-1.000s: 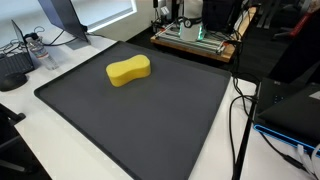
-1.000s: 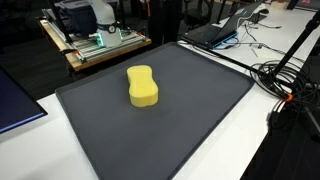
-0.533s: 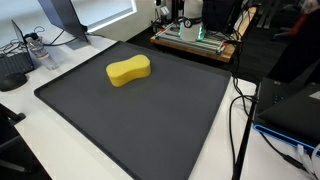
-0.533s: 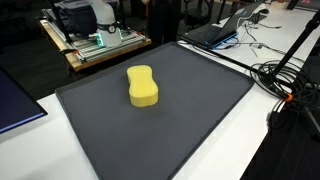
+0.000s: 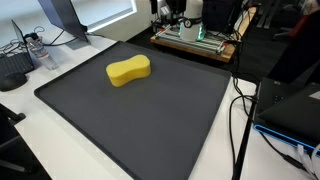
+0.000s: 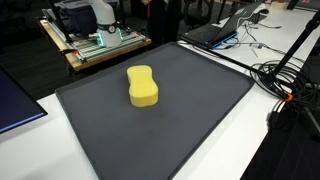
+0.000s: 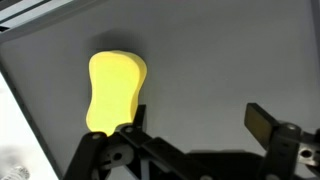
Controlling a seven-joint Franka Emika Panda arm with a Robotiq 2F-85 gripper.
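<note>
Looking down from the wrist view, the gripper (image 7: 195, 128) hangs over the black mat (image 7: 220, 60) with its fingers (image 7: 262, 122) spread wide and nothing between them. The yellow sponge (image 7: 112, 90) lies flat on the mat, off to one side of the gap; its near end sits just beside one finger and is partly covered by it.

Edges and clearance:
- In both exterior views the sponge (image 5: 129, 71) (image 6: 143, 86) rests inside the mat, closer to the far edge than to the near one, with bare mat on all sides.
- The widest open stretch of mat (image 5: 150, 120) (image 6: 170, 130) lies on the near side of the sponge.
- The mat border meets the white table (image 5: 60, 55), seen as a pale strip in the wrist view (image 7: 15, 130).
- Black cables (image 6: 285, 80) (image 5: 240, 110) run just beside one mat edge.
- A wooden platform (image 5: 195, 40) (image 6: 95, 45) carrying equipment stands beyond the far edge.

Markings: any writing on the equipment is too small to read.
</note>
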